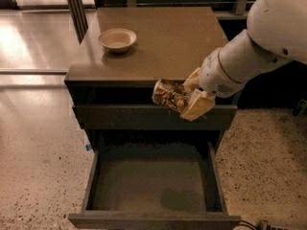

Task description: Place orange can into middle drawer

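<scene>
The orange can (169, 94) lies on its side in the air, mottled dark and pale, in front of the cabinet's front edge. My gripper (188, 96) is shut on its right end, with one beige finger (197, 106) below it and one above. The white arm reaches in from the upper right. The middle drawer (144, 186) is pulled wide open straight below the can, and nothing lies on its olive-brown floor. The can's shadow falls on the floor of the drawer.
A beige bowl (117, 39) stands on the cabinet top (168, 37) at the back left. The top drawer front (120, 117) sits just under the can. Speckled floor lies left and right of the cabinet. A dark post (76, 8) stands at the back left.
</scene>
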